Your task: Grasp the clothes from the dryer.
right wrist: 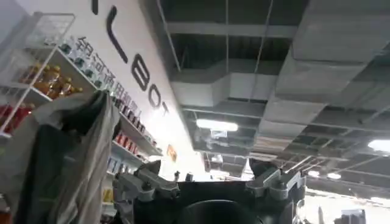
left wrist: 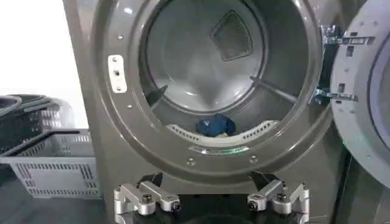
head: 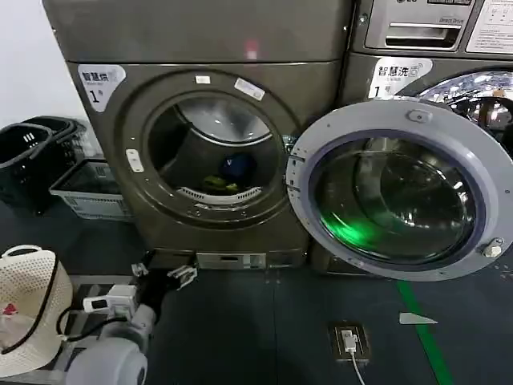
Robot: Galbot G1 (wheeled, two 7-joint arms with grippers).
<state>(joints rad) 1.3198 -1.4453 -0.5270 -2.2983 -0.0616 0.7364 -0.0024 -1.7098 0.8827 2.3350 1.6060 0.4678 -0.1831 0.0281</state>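
On my far left a white basket (head: pixel 24 309) lies low beside my arm, with dark baskets (head: pixel 32 160) and a grey crate (head: pixel 92 192) standing on the floor behind it, next to the dryer.

My left pincer (head: pixel 166 275) hangs low before the dryer's base, its two fingers spread apart and gripping nothing; in the left wrist view the same pincer (left wrist: pixel 211 198) sits just under the porthole rim.

The dryer (head: pixel 104 128) fills the middle, its label marked 1 at the upper left of the front panel. The clothes (head: pixel 228 176) lie at the bottom of the drum, near the front lip: a dark blue garment (left wrist: pixel 210 125) with a yellow-green cloth (left wrist: pixel 223 133) touching it. They are well apart from my left pincer.

The door (head: pixel 397 188) stands swung wide to the right, its glass facing me, covering the lower front of the neighbouring machine (head: pixel 433 48).

My right pincer (right wrist: pixel 210 179) points up toward a ceiling and a shelved wall, fingers parted and empty.
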